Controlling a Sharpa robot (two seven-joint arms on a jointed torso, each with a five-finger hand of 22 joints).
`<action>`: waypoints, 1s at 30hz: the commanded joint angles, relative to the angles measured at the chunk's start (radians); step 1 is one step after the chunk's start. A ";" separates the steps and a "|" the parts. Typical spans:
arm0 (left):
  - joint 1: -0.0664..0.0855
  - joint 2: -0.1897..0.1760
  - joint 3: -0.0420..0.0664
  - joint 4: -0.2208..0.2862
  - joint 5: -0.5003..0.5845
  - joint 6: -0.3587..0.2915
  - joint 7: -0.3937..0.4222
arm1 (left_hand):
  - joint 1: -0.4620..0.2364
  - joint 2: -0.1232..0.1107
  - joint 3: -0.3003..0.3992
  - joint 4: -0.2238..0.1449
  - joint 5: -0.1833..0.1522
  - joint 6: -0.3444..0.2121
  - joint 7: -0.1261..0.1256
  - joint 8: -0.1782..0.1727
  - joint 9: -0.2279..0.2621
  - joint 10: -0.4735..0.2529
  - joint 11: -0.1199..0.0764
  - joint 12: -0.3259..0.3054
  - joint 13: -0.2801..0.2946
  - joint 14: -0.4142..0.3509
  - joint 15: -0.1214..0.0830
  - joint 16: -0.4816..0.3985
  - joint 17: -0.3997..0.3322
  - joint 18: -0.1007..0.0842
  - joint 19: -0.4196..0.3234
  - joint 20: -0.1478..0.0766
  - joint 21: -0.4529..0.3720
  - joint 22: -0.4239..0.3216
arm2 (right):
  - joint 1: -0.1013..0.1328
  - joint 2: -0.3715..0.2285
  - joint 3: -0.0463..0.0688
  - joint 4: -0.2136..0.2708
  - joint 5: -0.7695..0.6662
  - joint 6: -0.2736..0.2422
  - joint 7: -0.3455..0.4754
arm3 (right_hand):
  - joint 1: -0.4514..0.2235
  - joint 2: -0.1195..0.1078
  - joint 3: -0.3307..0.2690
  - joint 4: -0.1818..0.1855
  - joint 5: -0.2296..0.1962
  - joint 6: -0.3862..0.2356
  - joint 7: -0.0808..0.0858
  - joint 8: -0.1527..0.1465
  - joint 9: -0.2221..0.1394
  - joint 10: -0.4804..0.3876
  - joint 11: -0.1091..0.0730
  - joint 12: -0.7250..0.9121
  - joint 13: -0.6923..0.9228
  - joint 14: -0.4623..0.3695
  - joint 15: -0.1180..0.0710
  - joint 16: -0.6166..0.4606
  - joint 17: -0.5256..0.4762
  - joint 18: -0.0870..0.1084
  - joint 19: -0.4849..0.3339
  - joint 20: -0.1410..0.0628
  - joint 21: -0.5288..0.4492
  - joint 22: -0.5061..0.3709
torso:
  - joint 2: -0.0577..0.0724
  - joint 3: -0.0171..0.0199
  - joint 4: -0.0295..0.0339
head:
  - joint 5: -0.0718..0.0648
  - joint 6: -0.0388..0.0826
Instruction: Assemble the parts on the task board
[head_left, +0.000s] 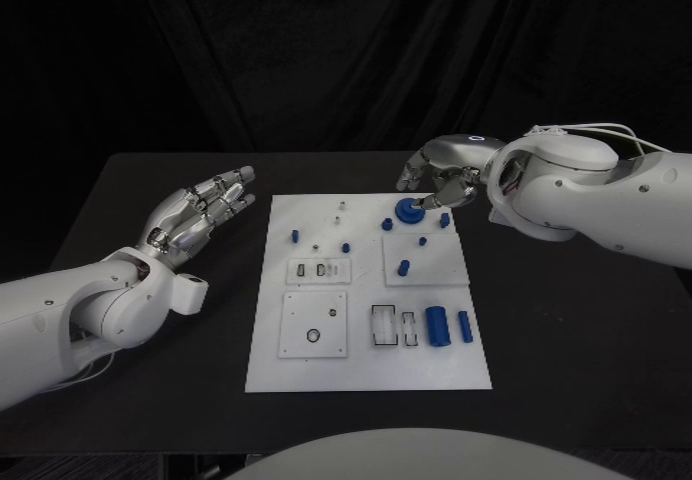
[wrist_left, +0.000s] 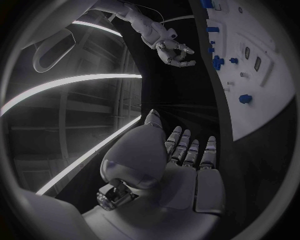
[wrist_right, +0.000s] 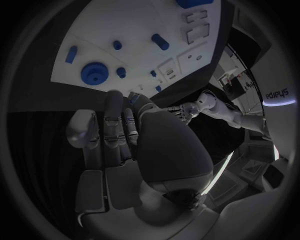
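- Head view: the white rectangular task board (head_left: 368, 372) lies mid-way across the black counter (head_left: 577, 340), long side running away from the robot.
- Right robot hand (head_left: 440, 175) hangs over the board's far right corner, fingers part curled above a round blue toothed gear (head_left: 410, 209). Fingertips are still well above the gear, not gripping it.
- Right wrist view: the same gear (wrist_right: 94, 73) sits flat on the board just beyond the fingers (wrist_right: 114, 107), which look clear of it.
- Left robot hand (head_left: 199, 212) is off the board's far left edge, over bare counter, palm turned inward, fingers straight and spread, holding nothing.
- Open dark counter runs along both long sides of the board, and a narrower band at the near edge.
- Count, head view: one gear; two long blue bars (head_left: 437, 327) side by side in the near right; several small blue pegs (head_left: 404, 267) scattered across the far half, too small to count surely.
- Recessed white panels: a square one near left (head_left: 313, 323), smaller ones mid-board.
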 joint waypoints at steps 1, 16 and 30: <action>0.003 -0.001 0.002 0.010 -0.007 -0.013 0.209 | 0.005 0.007 0.004 -0.002 0.012 0.008 0.000 0.004 0.001 -0.005 0.000 0.007 0.000 -0.006 -0.002 -0.006 -0.001 0.011 -0.009 -0.006 -0.010 -0.003 | -0.005 0.010 0.001 -0.002 -0.172 -0.022 -0.047 | -0.011 -0.014 0.011 0.021 -0.049 0.011 0.014 -0.014 0.005 0.021 0.003 -0.016 0.001 0.005 0.003 0.030 0.040 -0.014 0.010 0.002 0.019 0.032 | 0.029 -0.0102 0.0159 | 0.000 0.012; 0.003 -0.009 0.003 0.032 -0.008 -0.011 0.213 | 0.020 0.010 0.008 -0.002 0.043 0.020 0.003 0.008 0.002 -0.006 0.002 0.014 0.000 -0.008 0.000 -0.006 -0.002 0.011 -0.016 -0.012 -0.014 -0.004 | -0.029 0.036 0.001 -0.016 -0.216 -0.001 -0.037 | -0.007 -0.031 0.042 0.037 -0.059 0.030 0.024 -0.072 0.004 0.086 0.005 -0.074 0.000 0.050 0.014 0.128 0.196 -0.028 0.049 0.014 0.074 0.126 | 0.061 -0.0221 0.0332 | -0.020 0.044; 0.003 -0.009 0.003 0.034 -0.007 -0.005 0.214 | 0.034 0.006 0.011 -0.001 0.080 0.033 -0.011 0.012 0.003 -0.014 0.004 0.021 -0.001 -0.016 -0.003 -0.007 -0.003 0.000 -0.053 -0.061 -0.040 -0.013 | -0.050 0.043 0.001 -0.031 -0.228 0.039 -0.050 | -0.013 -0.033 0.055 0.045 -0.063 0.060 0.028 -0.083 0.010 0.119 0.003 -0.100 0.000 0.057 0.022 0.154 0.238 -0.026 0.040 0.019 0.068 0.121 | 0.067 -0.0245 0.0341 | -0.026 0.048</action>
